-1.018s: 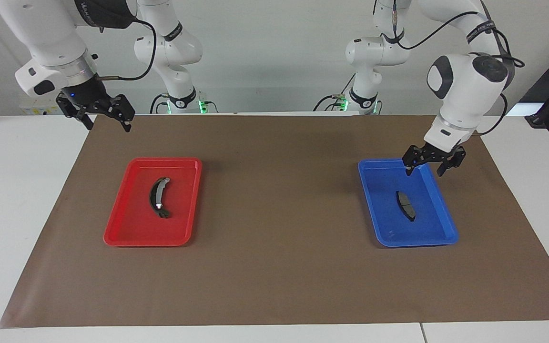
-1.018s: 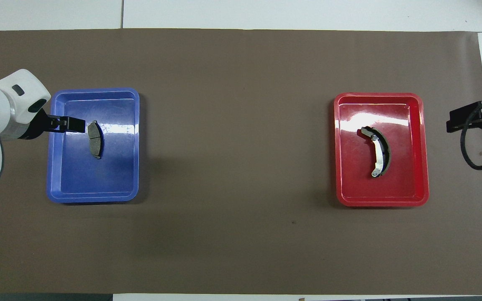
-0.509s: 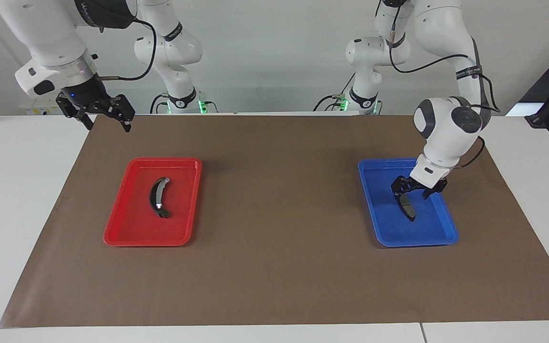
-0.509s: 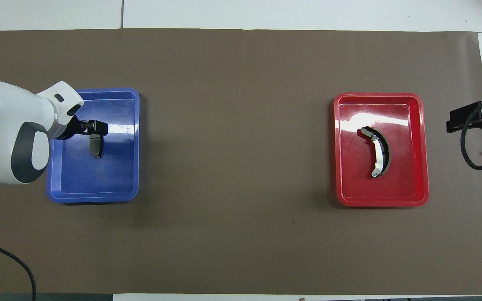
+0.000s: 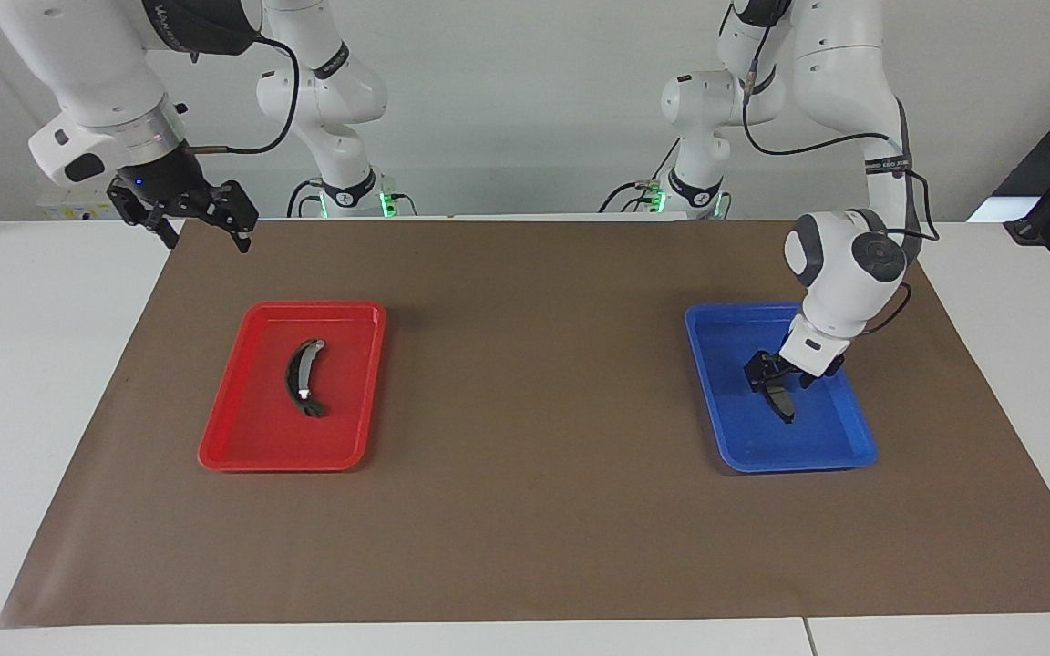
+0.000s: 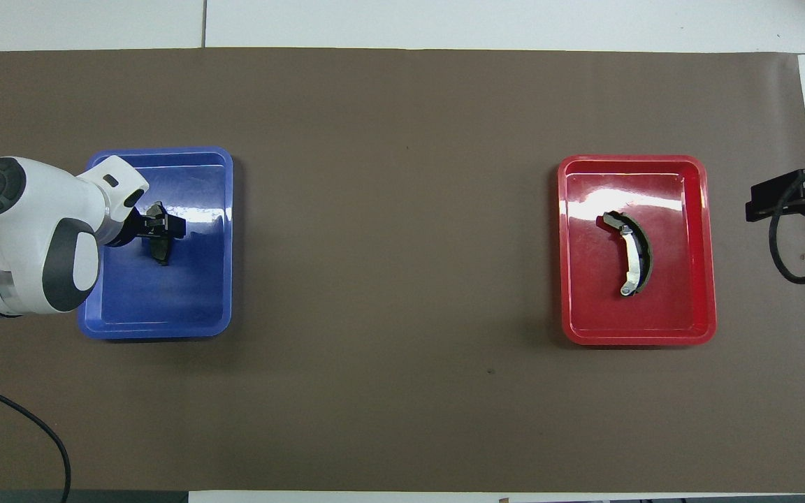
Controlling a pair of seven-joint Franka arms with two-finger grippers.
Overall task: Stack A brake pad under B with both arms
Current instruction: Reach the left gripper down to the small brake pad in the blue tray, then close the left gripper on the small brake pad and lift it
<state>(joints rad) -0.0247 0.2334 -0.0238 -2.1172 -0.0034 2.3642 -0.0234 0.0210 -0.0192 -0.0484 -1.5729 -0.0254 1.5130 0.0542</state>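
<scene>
Left gripper (image 5: 777, 379) down over the short brake pad (image 5: 778, 401) in the blue tray (image 5: 839, 446); right gripper (image 5: 202, 228) waiting aloft.

At the right of the facing view, the left gripper has its jaws spread wide, set over the upper end of the short dark-grey pad with a fingertip on each side; whether they touch it cannot be told. The pad lies flat on the tray floor, most of it showing just below the gripper. In the overhead view, at the left of the frame, the same gripper (image 6: 159, 228) covers the pad's upper part, the rest (image 6: 162, 255) poking out below. The long curved pad (image 5: 302, 377) lies alone in the red tray (image 5: 242, 451), left of centre in the facing view. The right gripper hangs open in the upper left of that frame, over the edge of the brown mat (image 5: 525, 510), well apart from the red tray.
</scene>
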